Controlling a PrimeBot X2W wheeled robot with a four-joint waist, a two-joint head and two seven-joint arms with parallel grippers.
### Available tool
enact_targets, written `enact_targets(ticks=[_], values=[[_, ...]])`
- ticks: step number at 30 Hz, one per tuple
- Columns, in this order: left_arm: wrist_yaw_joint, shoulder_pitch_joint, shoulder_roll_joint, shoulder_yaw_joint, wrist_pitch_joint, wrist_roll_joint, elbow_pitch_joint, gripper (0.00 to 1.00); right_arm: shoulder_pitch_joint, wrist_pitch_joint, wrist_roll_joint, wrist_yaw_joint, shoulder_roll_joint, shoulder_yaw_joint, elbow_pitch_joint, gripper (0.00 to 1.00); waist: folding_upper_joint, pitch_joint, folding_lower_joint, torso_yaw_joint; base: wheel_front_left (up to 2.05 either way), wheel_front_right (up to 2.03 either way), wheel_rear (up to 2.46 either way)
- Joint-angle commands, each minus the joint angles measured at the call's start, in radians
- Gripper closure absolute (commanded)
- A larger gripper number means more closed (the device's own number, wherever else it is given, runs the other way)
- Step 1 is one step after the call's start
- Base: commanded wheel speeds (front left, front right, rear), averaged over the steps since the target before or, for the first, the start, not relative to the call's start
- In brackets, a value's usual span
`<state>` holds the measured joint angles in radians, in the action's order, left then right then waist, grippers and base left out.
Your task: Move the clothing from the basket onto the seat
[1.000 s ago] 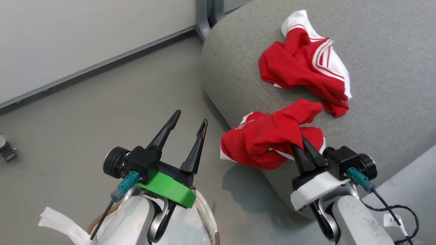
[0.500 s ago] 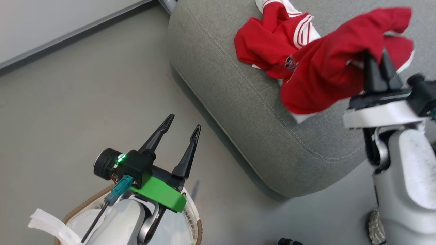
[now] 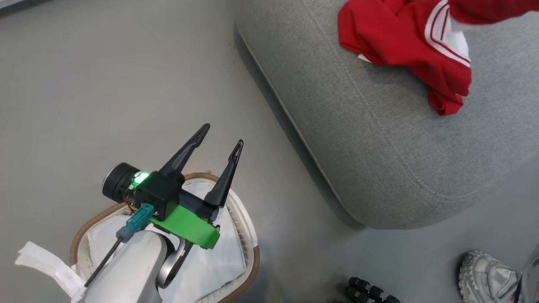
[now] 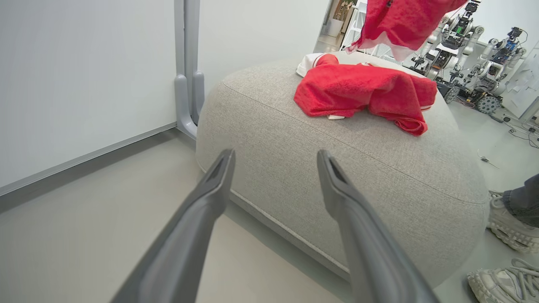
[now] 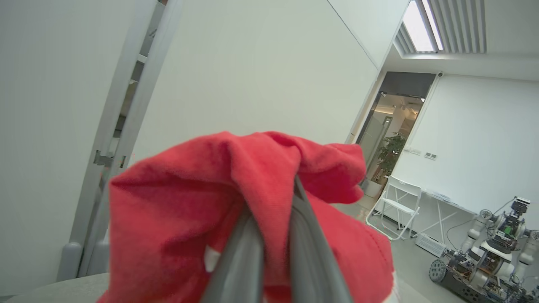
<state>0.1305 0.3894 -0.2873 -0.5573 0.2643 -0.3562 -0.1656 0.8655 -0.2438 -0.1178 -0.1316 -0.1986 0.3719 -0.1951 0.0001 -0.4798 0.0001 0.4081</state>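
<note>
Wide-open, empty left claw [image 3: 223, 134] over the basket [image 3: 248, 256], right claw [image 5: 273, 202] pinched tight on a red garment [image 5: 177, 202] above the seat [image 3: 379, 147], second red garment [image 3: 396, 38] lying on the seat, a person's sneaker [image 3: 488, 275] on the floor [image 3: 105, 84] beside it.

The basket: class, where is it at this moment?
In the head view the basket sits on the floor at lower left, under the open left end effector, with the grey seat to its right.

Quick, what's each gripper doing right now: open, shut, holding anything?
Left gripper: open, empty, above the laundry basket.
Right gripper: shut on a red garment.
</note>
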Motion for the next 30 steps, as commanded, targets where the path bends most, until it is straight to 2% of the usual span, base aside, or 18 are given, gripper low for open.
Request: enact_targets(ticks=[1, 5, 10, 16, 19, 20, 21, 22, 23, 30], values=[[0.0, 0.029, -0.015, -0.002, 0.0, -0.002, 0.004, 0.0, 0.026, 0.003, -0.027, 0.002, -0.018, 0.024, -0.02, 1.0, -0.0001, -0.079, -0.0001, -0.078, 0.0, 0.0, 0.0], [0.0, 0.05, -0.034, 0.001, 0.0, -0.011, 0.002, 0.0, 0.057, 0.02, -0.08, 0.002, -0.015, 0.064, -0.094, 1.0, -0.0001, -0.128, -0.0001, -0.123, 0.0, 0.0, 0.0], [0.0, 0.068, -0.04, 0.0, 0.0, -0.025, -0.005, 0.0, 0.043, 0.001, -0.115, 0.002, 0.039, 0.092, -0.181, 1.0, -0.0001, -0.165, -0.0001, -0.156, 0.0, 0.0, 0.0], [0.0, 0.074, -0.031, 0.001, 0.0, -0.032, -0.016, 0.0, -0.036, -0.021, -0.124, 0.002, 0.103, 0.093, -0.252, 1.0, -0.0001, -0.157, -0.0001, -0.165, 0.0, 0.0, 0.0], [0.0, 0.064, -0.018, 0.003, 0.0, -0.034, -0.022, 0.0, -0.095, -0.021, -0.104, 0.002, 0.122, 0.068, -0.235, 1.0, -0.0001, -0.133, -0.0001, -0.162, 0.0, 0.0, 0.0], [0.0, 0.06, -0.016, 0.004, 0.0, -0.035, -0.025, 0.0, -0.114, -0.022, -0.096, 0.002, 0.126, 0.061, -0.226, 0.96, -0.0001, -0.123, -0.0001, -0.161, 0.0, 0.0, 0.0], [0.0, 0.055, -0.013, 0.007, 0.0, -0.036, -0.028, 0.0, -0.138, -0.022, -0.085, 0.002, 0.132, 0.052, -0.214, 0.67, -0.0001, -0.111, -0.0001, -0.159, 0.0, 0.0, 0.0], [0.0, 0.049, -0.009, 0.009, 0.0, -0.037, -0.032, 0.0, -0.155, -0.022, -0.075, 0.002, 0.136, 0.046, -0.204, 0.53, -0.0001, -0.1, -0.0001, -0.158, 0.0, 0.0, 0.0], [0.0, 0.043, -0.004, 0.012, 0.0, -0.036, -0.036, 0.0, -0.176, -0.022, -0.066, 0.002, 0.139, 0.037, -0.192, 0.0, -0.0001, -0.086, -0.0001, -0.157, 0.0, 0.0, 0.0], [0.0, -0.002, 0.027, 0.04, 0.0, -0.019, -0.076, 0.0, -0.3, -0.022, -0.012, 0.002, 0.144, -0.015, -0.14, 0.0, -0.0001, 0.02, -0.0001, -0.157, 0.0, 0.0, 0.0]])
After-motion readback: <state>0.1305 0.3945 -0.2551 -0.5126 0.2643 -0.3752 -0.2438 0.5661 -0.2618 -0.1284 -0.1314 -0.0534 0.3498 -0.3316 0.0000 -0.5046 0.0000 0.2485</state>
